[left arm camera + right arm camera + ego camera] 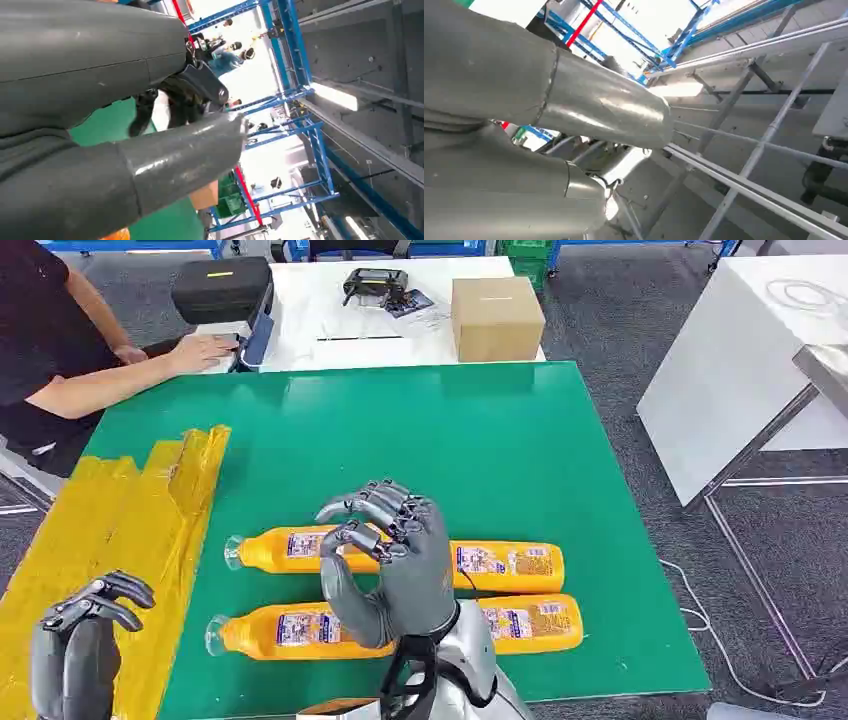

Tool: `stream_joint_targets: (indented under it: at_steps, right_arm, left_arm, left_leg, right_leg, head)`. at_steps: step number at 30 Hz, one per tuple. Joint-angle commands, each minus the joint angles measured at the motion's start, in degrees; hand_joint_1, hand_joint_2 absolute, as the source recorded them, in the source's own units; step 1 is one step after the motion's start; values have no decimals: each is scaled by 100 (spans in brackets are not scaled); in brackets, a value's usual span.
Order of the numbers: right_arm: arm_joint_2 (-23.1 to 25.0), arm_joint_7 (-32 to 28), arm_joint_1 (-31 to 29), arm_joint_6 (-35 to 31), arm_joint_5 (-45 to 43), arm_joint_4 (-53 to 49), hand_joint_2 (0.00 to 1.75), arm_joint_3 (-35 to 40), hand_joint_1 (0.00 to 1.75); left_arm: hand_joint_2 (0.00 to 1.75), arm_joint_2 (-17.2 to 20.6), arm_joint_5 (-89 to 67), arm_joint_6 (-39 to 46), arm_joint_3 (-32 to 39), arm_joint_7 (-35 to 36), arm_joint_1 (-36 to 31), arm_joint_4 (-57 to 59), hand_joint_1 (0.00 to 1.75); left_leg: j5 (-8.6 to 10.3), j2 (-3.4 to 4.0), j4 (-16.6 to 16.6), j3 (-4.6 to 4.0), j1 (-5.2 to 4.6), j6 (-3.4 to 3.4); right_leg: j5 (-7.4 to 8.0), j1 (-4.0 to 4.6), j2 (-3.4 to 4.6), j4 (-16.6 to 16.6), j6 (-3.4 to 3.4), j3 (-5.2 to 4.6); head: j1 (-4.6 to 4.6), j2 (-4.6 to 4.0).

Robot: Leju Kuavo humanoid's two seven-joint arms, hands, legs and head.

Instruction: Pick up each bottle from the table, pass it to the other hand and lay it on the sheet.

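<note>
Four orange bottles lie on their sides on the green surface [520, 430], in two rows end to end, the caps in view pointing toward the yellow sheet [120, 530] that covers the surface's left part. The far row [500, 565] and the near row [270, 630] sit parallel, close together but not touching, and neither is on the sheet yet.

The right hand [395, 560] is raised above the middle of the two rows, palm turned away from the camera, fingers [375, 502] curled loosely inward with nothing in them. It touches no bottle. The left hand [85, 640] waits over the near part of the sheet, fingers [110, 595] bent and parted, also holding nothing; from the left wrist view its fingers look apart, though that angle is poor.

The step in hand appears to be the first pick-up. To do it well, the right hand would need to turn palm down, spread its fingers wide, and come down across the body of one bottle near its middle, where the weight should balance. A far bottle looks the easier choice, since the near row lies partly under the wrist. The bottles are round and smooth, so a squeeze off-centre could roll one into its neighbour. Lifting level would leave the cap end free for the left hand to take.

A person's arm [120, 375] rests at the far left corner, by a black case [497, 318].
</note>
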Motion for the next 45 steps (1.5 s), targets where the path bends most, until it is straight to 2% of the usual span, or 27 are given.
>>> stream_joint_targets:
  at_steps: [1,2,3,4,5,6,7,8,10,13,16,17,21,25,28,33,45]
  right_arm:
    - [-983,-1181,930,2326,-4184,899,0,-2249,175]
    - [-899,-1702,961,2829,-4144,1267,0,-2823,175]
    - [-742,-1762,998,3002,-3953,1255,0,-3052,175]
    - [-554,-1694,1050,3060,-3814,1140,0,-3186,166]
    - [-391,-1528,1170,3009,-3578,910,0,-3167,0]
    - [-325,-1473,1227,3006,-3519,803,0,-3106,0]
    - [-283,-1430,1237,2981,-3484,778,0,-3064,0]
    - [-283,-1430,1237,2981,-3484,778,0,-3064,0]
    - [-283,-1430,1237,2981,-3484,778,0,-3064,0]
    - [-331,-1019,1139,2745,-3100,838,0,-2769,0]
    - [-376,-711,989,2789,-2872,1015,0,-2357,0]
    - [-410,-562,947,2840,-2802,1074,175,-2255,0]
    - [-590,2,535,2977,-1981,1582,175,-1537,0]
    - [-519,56,471,2925,-1929,1699,175,-1461,0]
    - [-711,390,28,3205,-1400,2117,175,-780,0]
    - [-514,577,-589,3420,-1317,2828,175,50,0]
    - [-546,706,-670,3383,-1364,2842,175,253,0]
  left_arm:
    - [0,-1129,-389,848,-1009,22,-496,1068,175]
    - [0,-841,-289,1671,-1676,22,-593,1307,175]
    - [0,-685,-208,2040,-1874,22,-610,1394,175]
    - [0,-662,-146,2308,-1854,22,-589,1448,175]
    - [0,-700,-125,2247,-1715,22,-516,1580,0]
    - [0,-719,-112,1982,-1590,22,-489,1582,0]
    - [0,-693,-83,1955,-1559,22,-471,1558,0]
    - [0,-693,-83,1955,-1559,22,-471,1558,0]
    - [0,-693,-83,1955,-1559,22,-471,1558,0]
    - [0,-846,-201,1781,-1330,22,-448,1633,0]
    - [0,-971,-225,1479,-1133,22,-439,1843,0]
    - [0,-986,-240,1415,-1096,22,-444,1880,0]
    - [0,-1068,-309,1368,-880,118,-595,2096,0]
    - [0,-1070,-304,1359,-845,133,-663,2152,0]
    - [0,-1076,-274,1284,-814,219,-777,2270,0]
    - [0,-1059,-268,1223,-868,250,-957,2499,0]
    - [0,-1047,-262,1203,-887,251,-951,2494,0]
  left_leg:
    - [15,-54,-30,27,3,13]
    - [17,-76,-34,46,3,12]
    - [35,-107,-54,49,8,26]
    - [25,-94,-31,32,-3,16]
    - [26,-116,-26,34,-8,23]
    - [2,-82,0,0,-10,26]
    - [3,-74,3,-10,-11,31]
    - [3,-50,1,-17,-19,36]
    - [-4,-19,0,-6,-18,40]
    - [1,-20,6,-8,-25,38]
    - [5,-9,5,-11,-23,39]
    - [6,-8,6,-18,-25,40]
    - [7,10,2,-12,-22,39]
    - [9,-6,6,-16,-23,38]
    - [7,-4,5,-14,-23,38]
    - [7,21,3,-10,-22,37]
    - [9,-7,7,-21,-22,38]
  right_leg:
    - [7,5,-58,-52,5,59]
    - [2,3,-79,-62,7,68]
    - [20,10,-114,-106,13,96]
    - [8,-5,-96,-62,6,5]
    - [6,-10,-114,-69,12,10]
    - [-8,-13,-69,-30,25,-27]
    - [-8,-14,-62,-27,22,-32]
    - [4,-21,-32,-27,34,12]
    - [16,-13,-9,-41,43,21]
    - [12,-20,-14,-28,39,9]
    - [18,-19,-2,-28,43,3]
    - [18,-23,1,-23,46,-7]
    - [24,-19,16,-28,43,-1]
    - [20,-20,0,-23,44,-2]
    - [20,-20,4,-25,43,0]
    - [26,-18,25,-24,40,-2]
    - [18,-18,-3,-21,45,-4]
  head:
    - [0,0]
    - [-2,0]
    - [-11,0]
    - [-11,0]
    - [-4,0]
    - [11,0]
    - [17,0]
    - [7,0]
    - [11,0]
    - [11,0]
    - [9,0]
    - [11,0]
    - [9,0]
    - [11,0]
    - [9,0]
    - [9,0]
    - [9,0]
